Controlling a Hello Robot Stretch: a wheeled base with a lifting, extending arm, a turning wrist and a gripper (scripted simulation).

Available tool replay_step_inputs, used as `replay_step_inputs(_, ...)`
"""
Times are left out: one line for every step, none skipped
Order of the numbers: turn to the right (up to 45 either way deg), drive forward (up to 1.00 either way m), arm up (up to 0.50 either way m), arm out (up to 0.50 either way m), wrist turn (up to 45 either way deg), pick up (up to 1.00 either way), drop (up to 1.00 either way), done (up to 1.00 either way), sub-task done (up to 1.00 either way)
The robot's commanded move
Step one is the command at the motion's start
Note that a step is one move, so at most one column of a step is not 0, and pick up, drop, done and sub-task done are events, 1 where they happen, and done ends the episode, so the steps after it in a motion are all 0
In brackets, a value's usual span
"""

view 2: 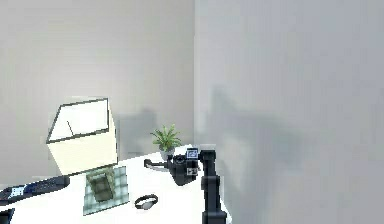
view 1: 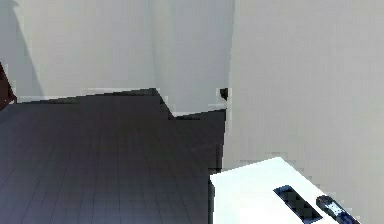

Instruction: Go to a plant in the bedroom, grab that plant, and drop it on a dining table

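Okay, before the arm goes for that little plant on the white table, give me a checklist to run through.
1. The plant upright on the white table: ok.
2. The gripper close to the plant: ok.
3. The gripper touching the plant: cannot tell.
4. The gripper holding anything: cannot tell.
5. The lamp standing apart from the plant: ok.
6. The dark ring apart from the gripper: ok.

A small green spiky-leaved plant (view 2: 166, 137) stands upright at the far edge of the white tabletop (view 2: 60, 207).
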Motion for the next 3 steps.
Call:
replay_step_inputs(0.0, 0.0, 0.1, 0.0, 0.0, 0.0, 0.0, 0.0, 0.0)
replay_step_inputs(0.0, 0.0, 0.18, 0.0, 0.0, 0.0, 0.0, 0.0, 0.0)
replay_step_inputs(0.0, 0.0, 0.0, 0.0, -45.0, 0.0, 0.0, 0.0, 0.0)
